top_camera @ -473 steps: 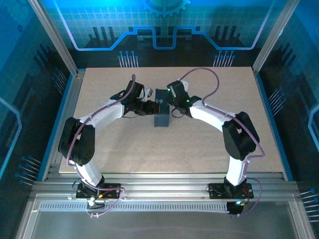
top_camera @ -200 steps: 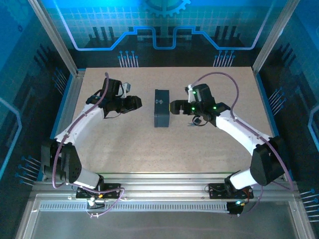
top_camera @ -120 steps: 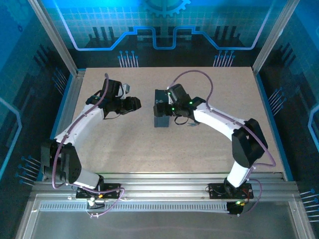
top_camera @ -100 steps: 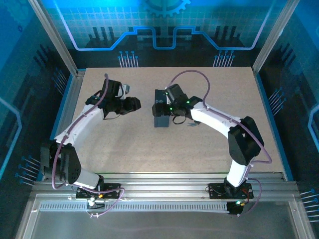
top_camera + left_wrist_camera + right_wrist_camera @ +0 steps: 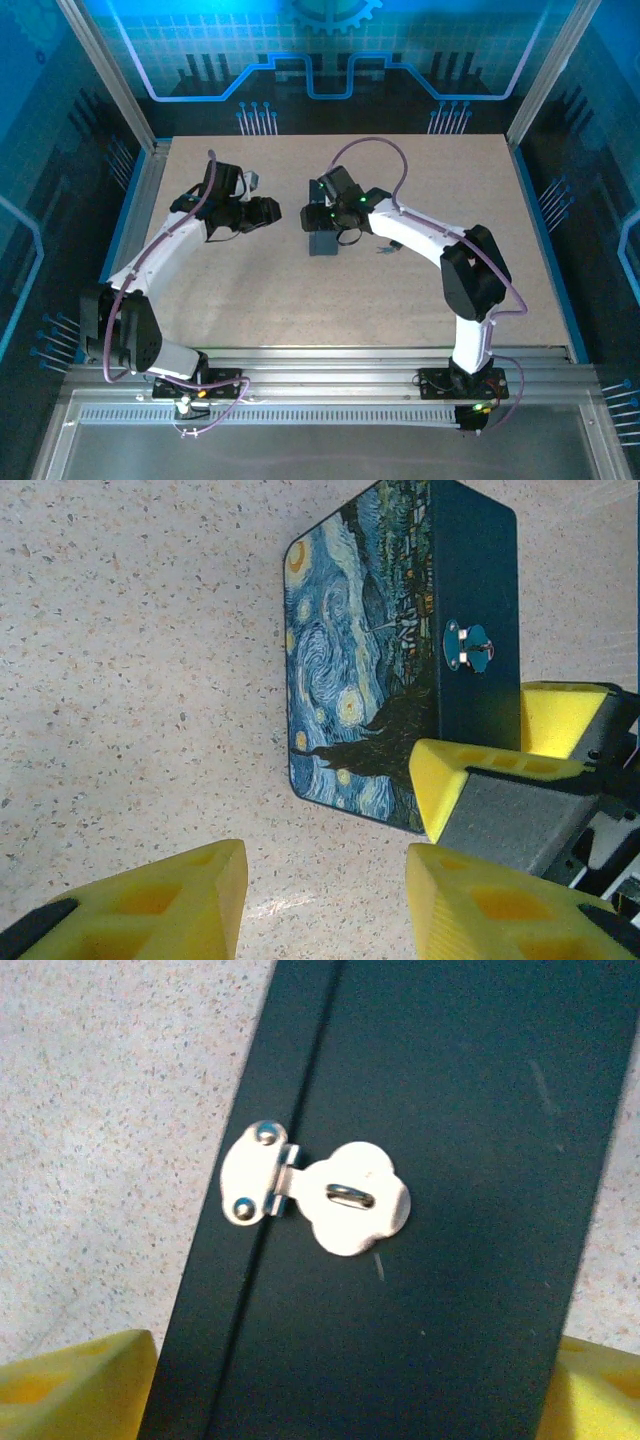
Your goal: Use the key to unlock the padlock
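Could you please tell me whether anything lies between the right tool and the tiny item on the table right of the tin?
Nothing visible does. However, the right tool straddles the tin, pointing away from the tiny item, which lies beside its arm.

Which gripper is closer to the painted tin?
Right. The right gripper straddles the tin; the left gripper hangs apart from it, facing its painted side.

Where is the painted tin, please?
The painted tin stands mid-table in the top view, the right gripper straddling it and the left gripper to its left.
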`<state>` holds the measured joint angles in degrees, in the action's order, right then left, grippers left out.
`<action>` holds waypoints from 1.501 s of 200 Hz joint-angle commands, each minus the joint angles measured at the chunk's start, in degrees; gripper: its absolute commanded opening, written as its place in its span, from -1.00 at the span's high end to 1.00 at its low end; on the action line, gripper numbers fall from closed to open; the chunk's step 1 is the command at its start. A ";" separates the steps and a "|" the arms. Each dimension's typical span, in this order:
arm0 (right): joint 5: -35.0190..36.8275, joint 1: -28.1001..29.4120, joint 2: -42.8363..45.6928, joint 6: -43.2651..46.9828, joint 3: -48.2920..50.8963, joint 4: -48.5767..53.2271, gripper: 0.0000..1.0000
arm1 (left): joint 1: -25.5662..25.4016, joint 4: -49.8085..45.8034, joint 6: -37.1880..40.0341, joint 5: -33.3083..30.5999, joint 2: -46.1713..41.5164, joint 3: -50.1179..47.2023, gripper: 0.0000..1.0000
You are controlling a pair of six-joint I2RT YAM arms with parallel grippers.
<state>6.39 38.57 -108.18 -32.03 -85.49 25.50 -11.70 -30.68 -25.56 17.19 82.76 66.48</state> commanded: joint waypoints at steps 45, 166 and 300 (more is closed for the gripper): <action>-20.05 -4.35 3.22 -12.26 14.79 -21.63 -0.54 | 0.89 -1.93 0.43 -0.71 -2.43 -1.45 0.09; -26.24 -7.36 -3.27 -11.84 18.81 -25.25 -0.89 | 0.81 -1.94 -0.70 -1.63 -1.81 -0.30 0.10; -31.91 -13.38 5.75 -6.65 24.83 -25.90 -1.00 | 1.15 -1.95 1.13 -10.56 -0.76 -0.97 0.01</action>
<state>-26.48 29.47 -108.90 -44.49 -64.16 -4.71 -11.40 -32.73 -25.36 10.22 82.02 65.82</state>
